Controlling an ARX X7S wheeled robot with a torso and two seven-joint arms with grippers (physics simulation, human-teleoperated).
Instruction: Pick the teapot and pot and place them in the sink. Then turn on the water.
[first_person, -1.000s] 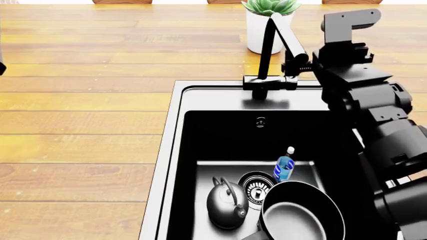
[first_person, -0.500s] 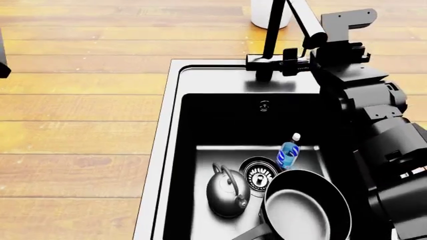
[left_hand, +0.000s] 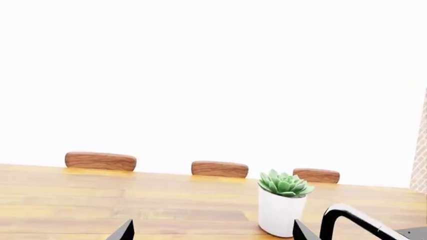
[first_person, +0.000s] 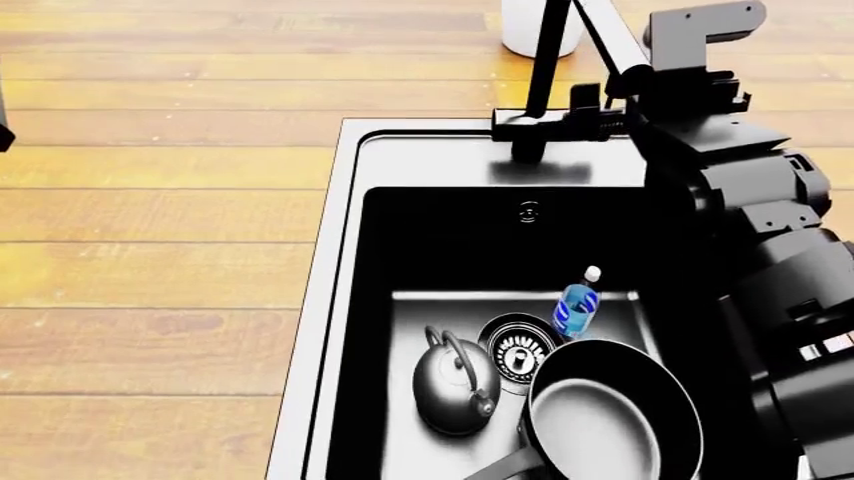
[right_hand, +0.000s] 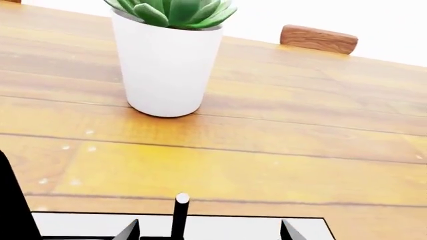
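Over the last second the head view was tilted downward, so the sink (first_person: 350, 300) was shifted up in the picture and the white plant pot (first_person: 538, 28) was cut off at the top edge. In the last half-second the right arm (first_person: 727, 180) was raised slightly beside the faucet (first_person: 547, 90).

White plant pot (right_hand: 167, 70), blue bottle (first_person: 574, 305), wooden counter (first_person: 160, 210).

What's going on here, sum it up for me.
The teapot and the pot already sit in the sink, beside a blue bottle. The right tool is up at the faucet, its fingers either side of the thin lever. No water is visible.
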